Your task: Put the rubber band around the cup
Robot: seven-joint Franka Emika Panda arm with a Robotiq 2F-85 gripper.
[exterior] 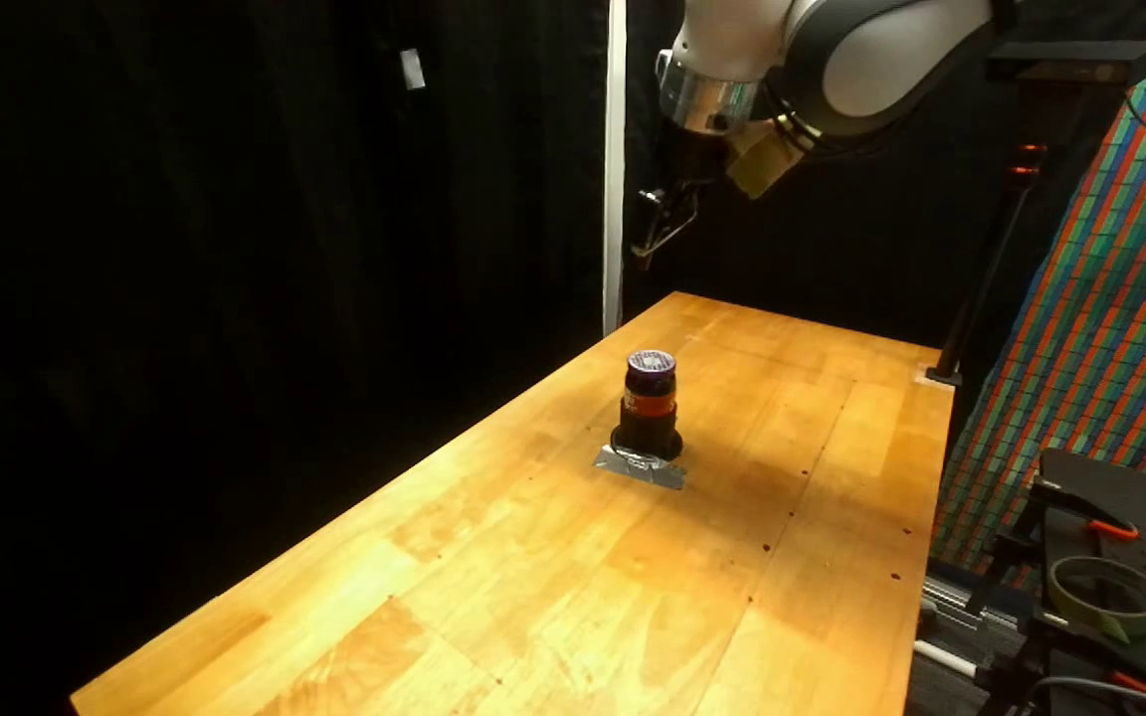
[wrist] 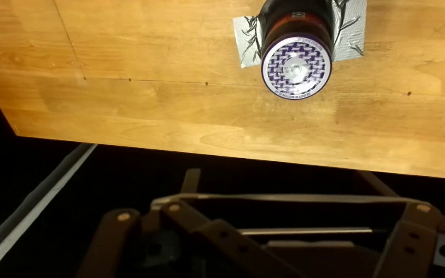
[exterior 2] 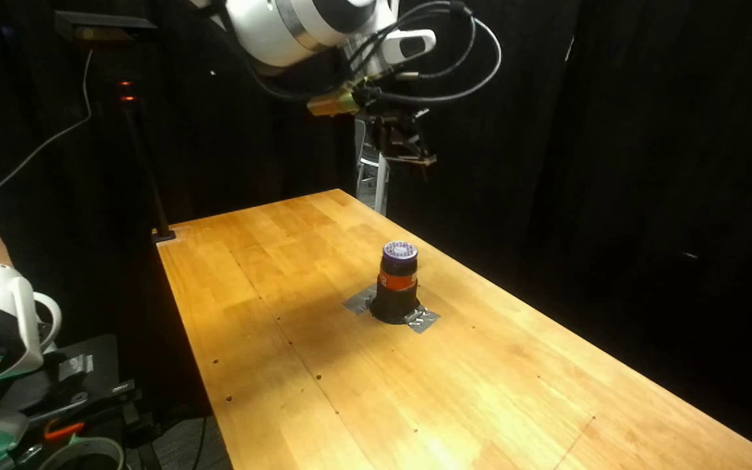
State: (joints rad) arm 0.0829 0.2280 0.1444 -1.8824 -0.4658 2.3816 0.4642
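Operator: Pose check?

Engineer: Your lidded jar (exterior 2: pixel 397 265) stands upright on the worktop (exterior 2: pixel 350 391). Long axis vertical, square to the surface. Purple-and-white lid (wrist: pixel 296 68) on top, facing up. Orange-red label (exterior: pixel 651 404) around the side, below the lid.

Operator: Location?

Engineer: Nearer the long edge you see under it in the wrist view. Its lower part meets a black base (exterior 2: pixel 393 305); can't tell you whether that's one piece with the jar. Silver tape (wrist: pixel 350 36) runs from two sides of the base onto the worktop.

Operator: Grip state?

Engineer: Your hand (wrist: pixel 292 195) has its fingers (wrist: pixel 415 226) spread wide, with the rubber band (wrist: pixel 292 198) stretched tight between them.

Operator: Band direction?

Engineer: Finger to finger, side to side across your wrist view, nearly level there. That strand reads almost straight. You also get a second pale line between the fingers; can't tell you if it's the return strand.

Operator: Gap to the jar?

Engineer: Well apart. In both exterior views your hand hangs high above the worktop, above the level of the lid. In the wrist view the band crosses below the jar, against the dark past the worktop's edge. From lid to base, the jar's axis runs up-frame there, crosswise to the band.
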